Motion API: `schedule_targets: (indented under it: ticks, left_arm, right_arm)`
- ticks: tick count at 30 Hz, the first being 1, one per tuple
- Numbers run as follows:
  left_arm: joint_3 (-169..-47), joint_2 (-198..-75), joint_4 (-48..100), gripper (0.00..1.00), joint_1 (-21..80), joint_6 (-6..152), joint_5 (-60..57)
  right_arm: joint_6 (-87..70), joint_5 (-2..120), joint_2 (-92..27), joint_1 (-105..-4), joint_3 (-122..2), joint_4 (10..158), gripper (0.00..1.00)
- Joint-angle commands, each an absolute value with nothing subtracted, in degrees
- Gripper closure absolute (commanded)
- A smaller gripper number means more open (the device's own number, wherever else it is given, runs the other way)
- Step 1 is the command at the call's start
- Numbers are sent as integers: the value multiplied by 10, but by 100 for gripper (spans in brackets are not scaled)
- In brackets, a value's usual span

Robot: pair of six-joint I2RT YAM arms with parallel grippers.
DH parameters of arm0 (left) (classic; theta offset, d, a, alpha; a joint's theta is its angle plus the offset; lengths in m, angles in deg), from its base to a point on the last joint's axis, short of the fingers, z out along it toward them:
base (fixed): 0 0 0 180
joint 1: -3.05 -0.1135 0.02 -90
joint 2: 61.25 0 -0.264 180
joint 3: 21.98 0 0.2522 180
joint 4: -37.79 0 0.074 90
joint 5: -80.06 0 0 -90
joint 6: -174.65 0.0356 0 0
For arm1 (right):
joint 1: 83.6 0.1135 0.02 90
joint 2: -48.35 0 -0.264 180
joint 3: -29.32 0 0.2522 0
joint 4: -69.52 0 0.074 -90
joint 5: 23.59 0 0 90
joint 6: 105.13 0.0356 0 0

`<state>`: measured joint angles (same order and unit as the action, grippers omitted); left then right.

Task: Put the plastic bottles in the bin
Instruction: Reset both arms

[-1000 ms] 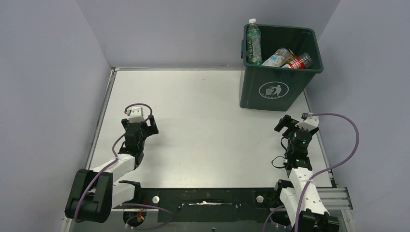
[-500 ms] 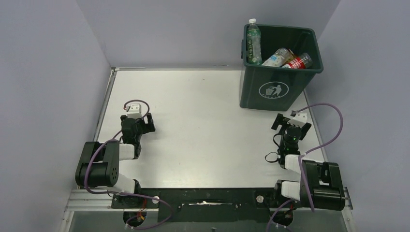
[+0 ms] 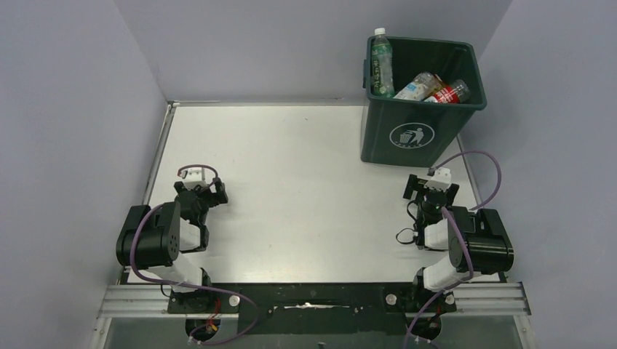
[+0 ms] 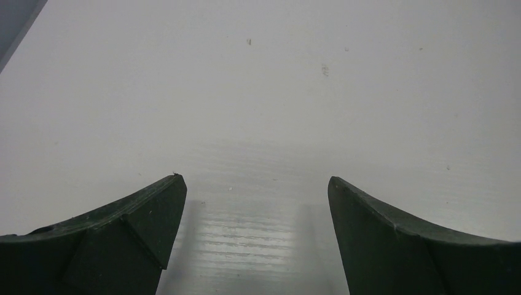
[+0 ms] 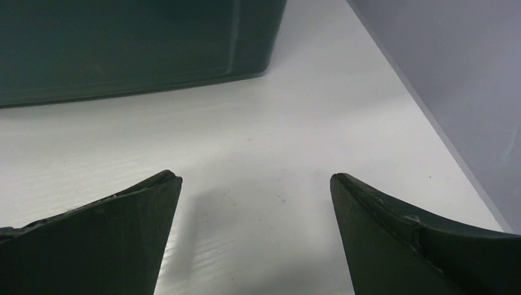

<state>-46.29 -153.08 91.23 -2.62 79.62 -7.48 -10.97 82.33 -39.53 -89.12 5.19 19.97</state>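
Bottles (image 3: 418, 87) sit in the bin (image 3: 393, 149), far right on the counter (image 3: 305, 182); I see them only from above. Left fingers (image 4: 123, 239) and right fingers (image 5: 104, 239) stand wide, empty; right wrist shows bin wall, tabletop and right side wall.

Top external: set high above and behind the arm bases, tilted forward and down. Takes in the whole table (image 3: 305, 160) from near edge to far edge, both side walls, and the bin (image 3: 415, 134) at the far right corner, all from well away.

Left wrist: low and close over the tabletop, looking forward between the two spread dark fingertips of the left gripper (image 4: 255, 181). Faces bare white surface, with a sliver of the left wall (image 4: 15, 18) in the upper left corner.

Right wrist: equally low and close, aimed between the fingertips of the right gripper (image 5: 256, 178) toward the far right corner. Catches the bin's lower wall and the right wall (image 5: 442, 61).

Shared with the overhead view: from the right wrist, the bin's foot and the table's right edge; from the left wrist, only a bare patch by the left edge.
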Motion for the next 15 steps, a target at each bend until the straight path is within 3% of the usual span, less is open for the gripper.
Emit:
schedule_targets:
  ticks: [1,15]
  left_arm:
    - [-479,-1530,974,13,-26,804,-58]
    - [-477,-1529,979,13,-24,803,-58]
  right_arm:
    - [-135,792,-392,-887,43,117,2]
    - [-136,701,-393,-915,20,158,2]
